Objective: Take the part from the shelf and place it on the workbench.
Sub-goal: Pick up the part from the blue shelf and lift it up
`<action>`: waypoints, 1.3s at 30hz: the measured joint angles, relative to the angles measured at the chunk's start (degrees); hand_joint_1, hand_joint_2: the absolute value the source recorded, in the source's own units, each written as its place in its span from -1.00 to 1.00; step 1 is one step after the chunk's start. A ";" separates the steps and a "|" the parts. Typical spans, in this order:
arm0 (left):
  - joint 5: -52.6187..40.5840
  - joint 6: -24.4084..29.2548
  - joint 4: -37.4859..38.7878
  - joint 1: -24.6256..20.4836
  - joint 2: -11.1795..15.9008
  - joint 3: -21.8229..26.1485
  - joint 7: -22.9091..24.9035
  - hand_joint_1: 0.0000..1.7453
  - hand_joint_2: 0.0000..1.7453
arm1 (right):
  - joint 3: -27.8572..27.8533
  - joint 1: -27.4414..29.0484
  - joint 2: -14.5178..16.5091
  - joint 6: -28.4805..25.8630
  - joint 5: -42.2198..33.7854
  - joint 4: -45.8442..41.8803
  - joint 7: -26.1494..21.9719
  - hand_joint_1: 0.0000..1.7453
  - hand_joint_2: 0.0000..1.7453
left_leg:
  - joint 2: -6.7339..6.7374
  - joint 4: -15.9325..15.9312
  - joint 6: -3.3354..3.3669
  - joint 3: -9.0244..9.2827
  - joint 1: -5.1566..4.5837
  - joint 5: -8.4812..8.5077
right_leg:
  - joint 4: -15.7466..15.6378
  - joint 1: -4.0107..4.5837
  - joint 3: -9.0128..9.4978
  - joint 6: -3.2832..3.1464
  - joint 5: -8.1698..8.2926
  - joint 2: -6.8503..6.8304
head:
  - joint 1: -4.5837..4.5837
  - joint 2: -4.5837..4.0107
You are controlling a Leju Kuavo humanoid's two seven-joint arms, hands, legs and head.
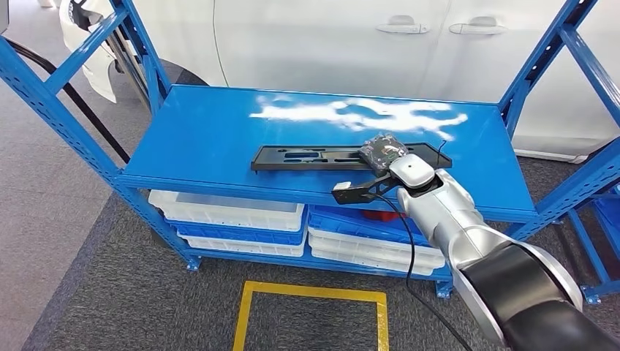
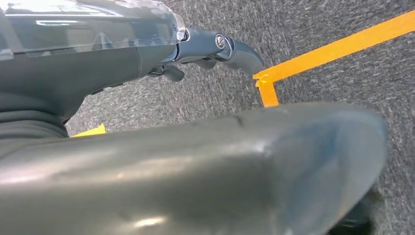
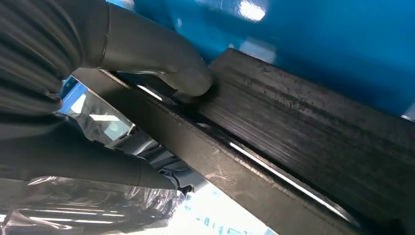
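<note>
The part [image 1: 322,156], a long flat black panel, lies on the blue shelf [image 1: 205,139] near its front edge. I see my right robot hand [image 1: 384,150] gripping the part's right end, thumb [image 3: 188,78] pressed on its ribbed face. My left robot hand [image 2: 215,49] hangs over grey carpet [image 2: 318,24], fingers curled on nothing.

Bare shelf top [image 1: 219,131] left of part [image 1: 314,156]; blue uprights [image 1: 150,69] flanking

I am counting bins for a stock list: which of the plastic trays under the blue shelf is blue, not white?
The blue plastic tray on top of the right-hand stack; the trays below it and the left stack's top tray are white.
</note>
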 joint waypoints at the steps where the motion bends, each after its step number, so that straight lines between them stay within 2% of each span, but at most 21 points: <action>1: 0.02 0.00 0.00 -0.05 0.01 0.00 -0.01 -1.00 -1.00 | 0.04 -0.15 0.00 0.01 0.00 -0.02 -0.08 1.00 1.00 | 0.01 -4.19 0.19 2.05 -0.04 1.70 | 0.07 0.07 0.06 0.17 -0.09 0.05 | 0.00 0.00; 3: 0.07 0.00 0.00 -0.13 0.00 0.00 -0.09 -1.00 -1.00 | 0.11 -0.48 -0.04 0.03 -0.01 -0.04 -0.24 1.00 1.00 | -0.03 -9.72 0.74 4.71 -0.23 3.36 | 0.21 0.25 0.03 0.70 -0.18 0.14 | 0.01 0.00; 6: 0.11 0.02 0.00 -0.09 -0.02 0.00 -0.29 -1.00 -1.00 | 0.12 -0.71 -0.14 -0.02 -0.75 -0.04 -0.88 1.00 1.00 | -0.05 -10.83 1.79 5.07 -0.34 3.54 | 0.04 0.30 -0.01 1.75 -0.08 0.18 | 0.02 0.00; 8: 0.15 0.04 0.00 -0.11 -0.06 0.00 -0.38 -1.00 -1.00 | -0.01 -0.74 -0.25 -0.17 -2.35 -0.04 -1.90 1.00 1.00 | 0.01 -11.30 2.56 5.18 -0.21 3.93 | 1.76 0.13 -0.77 2.38 -1.42 0.15 | 0.02 0.00; 11: 0.20 0.09 0.00 -0.10 -0.08 0.00 -0.46 -1.00 -1.00 | -0.98 -0.44 -0.36 -0.42 -6.01 -0.04 -4.35 1.00 1.00 | 0.11 -11.46 3.06 5.09 -0.24 4.10 | 11.91 -0.02 -5.55 2.94 -6.57 0.14 | 0.02 0.00; 12: 0.19 0.13 0.00 -0.07 -0.08 0.00 -0.54 -1.00 -1.00 | -1.55 -0.28 -0.35 -0.65 -7.89 -0.09 -5.84 1.00 1.00 | 0.11 -11.44 3.10 5.06 -0.27 4.10 | 14.97 -0.04 -7.03 3.06 -7.50 0.13 | 0.02 0.00; 13: 0.15 0.16 0.00 -0.05 -0.09 0.00 -0.62 -1.00 -1.00 | -2.28 -0.18 -0.33 -0.88 -10.02 -0.27 -7.65 1.00 1.00 | 0.07 -11.40 3.11 5.06 -0.28 4.09 | 16.18 -0.05 -7.68 3.10 -7.36 0.11 | 0.02 0.00; 14: 0.11 0.24 0.00 -0.04 -0.09 0.00 -0.68 -1.00 -1.00 | -3.12 -0.15 -0.30 -1.06 -12.33 -0.61 -9.72 1.00 1.00 | 0.01 -11.35 3.08 5.06 -0.28 4.07 | 15.10 -0.06 -7.22 3.05 -6.18 0.10 | 0.02 0.00; 15: 0.09 0.41 0.00 -0.03 -0.10 0.00 -0.64 -1.00 -1.00 | -4.12 -0.26 -0.24 -0.92 -14.91 -1.18 -11.96 1.00 1.00 | -0.06 -11.23 3.00 5.07 -0.28 4.01 | 11.91 -0.05 -5.74 2.91 -4.20 0.10 | 0.02 0.00; 17: 0.15 1.11 0.00 0.02 -0.11 0.00 -0.32 -1.00 0.00 | -6.28 -0.85 0.16 0.43 -19.91 -2.88 -15.80 1.00 1.00 | -0.11 -10.82 2.63 4.84 -0.43 3.77 | 4.22 0.08 -2.26 2.38 -0.89 0.09 | 0.02 0.00; 19: 0.28 2.13 0.00 0.07 -0.13 0.01 0.03 -1.00 1.00 | -8.36 -1.46 0.88 3.36 -26.24 -5.47 -19.47 1.00 1.00 | -0.04 -10.53 2.11 4.49 -0.62 3.62 | 0.74 0.32 -0.85 1.81 -0.01 0.13 | 0.02 0.00; 23: 0.95 4.46 0.00 0.09 -0.09 0.08 0.43 -1.00 1.00 | -11.19 -1.68 1.94 12.73 -43.28 -13.28 -24.40 1.00 1.00 | -0.01 -9.31 0.88 3.85 -0.64 2.58 | 0.21 0.08 -0.75 0.54 0.17 -0.09 | 0.01 0.00; 26: 1.39 5.73 0.00 0.26 -0.08 0.28 0.22 -1.00 1.00 | -12.08 -1.20 2.33 20.81 -58.34 -22.14 -23.72 1.00 1.00 | 0.02 0.26 -0.02 -0.40 -0.30 -2.43 | 0.04 -0.03 -0.62 -0.12 0.14 -0.28 | 0.01 0.00; 27: 1.46 5.97 0.00 0.33 -0.08 0.34 -0.03 -1.00 1.00 | -12.21 -0.59 2.29 23.24 -63.37 -25.49 -22.78 1.00 1.00 | 0.02 3.70 -0.20 -2.03 -0.17 -3.62 | 0.05 -0.01 -0.58 -0.15 0.10 -0.29 | 0.01 0.00; 28: 1.50 6.14 0.00 0.40 -0.08 0.38 -0.27 -1.00 1.00 | -12.29 0.32 2.15 25.35 -67.95 -28.78 -21.96 1.00 1.00 | 0.03 5.44 -0.30 -2.92 -0.08 -3.76 | 0.07 -0.01 -0.52 -0.14 0.03 -0.29 | 0.01 0.00; 29: 1.52 6.27 0.00 0.48 -0.08 0.39 -0.50 -1.00 1.00 | -12.33 1.42 1.92 27.04 -72.10 -31.89 -21.35 1.00 1.00 | 0.03 4.99 -0.32 -2.76 0.00 -2.80 | 0.10 -0.02 -0.41 -0.09 -0.06 -0.28 | 0.01 0.00; 30: 1.54 6.39 0.00 0.53 -0.08 0.39 -0.78 -1.00 1.00 | -12.35 2.65 1.56 28.60 -76.12 -34.93 -20.90 1.00 1.00 | 0.04 2.24 -0.26 -1.49 0.07 -0.90 | 0.14 -0.04 -0.25 0.03 -0.19 -0.25 | 0.01 0.00; 31: 1.63 6.50 0.00 0.55 -0.08 0.40 -1.17 -1.00 1.00 | -12.33 4.01 1.05 29.96 -79.94 -37.73 -20.67 1.00 1.00 | 0.05 -1.89 -0.14 0.40 0.12 1.21 | 0.19 -0.05 -0.07 0.21 -0.35 -0.22 | 0.01 0.00; 33: 2.08 6.72 0.00 0.57 -0.11 0.52 -2.59 -1.00 1.00 | -12.12 7.32 -0.37 32.57 -87.59 -43.02 -20.83 1.00 1.00 | 0.02 -8.59 0.30 3.71 0.01 3.45 | 0.29 0.15 0.07 0.75 -0.60 -0.20 | 0.01 0.00; 37: 2.61 7.15 0.00 0.80 -0.20 0.92 -4.65 -1.00 1.00 | -10.74 15.51 -2.93 34.01 -94.31 -51.04 -22.33 1.00 1.00 | -0.05 -10.67 1.73 4.71 -0.16 3.45 | 0.17 0.21 0.21 2.06 -0.72 -0.20 | 0.02 0.00; 39: 2.50 7.48 0.00 0.82 -0.27 0.97 -4.84 -1.00 1.00 | -10.09 18.17 -3.79 34.76 -96.21 -53.54 -22.27 1.00 1.00 | 0.02 -11.07 2.50 4.85 -0.09 3.72 | 2.69 0.01 -0.92 2.59 -2.55 -0.17 | 0.02 0.00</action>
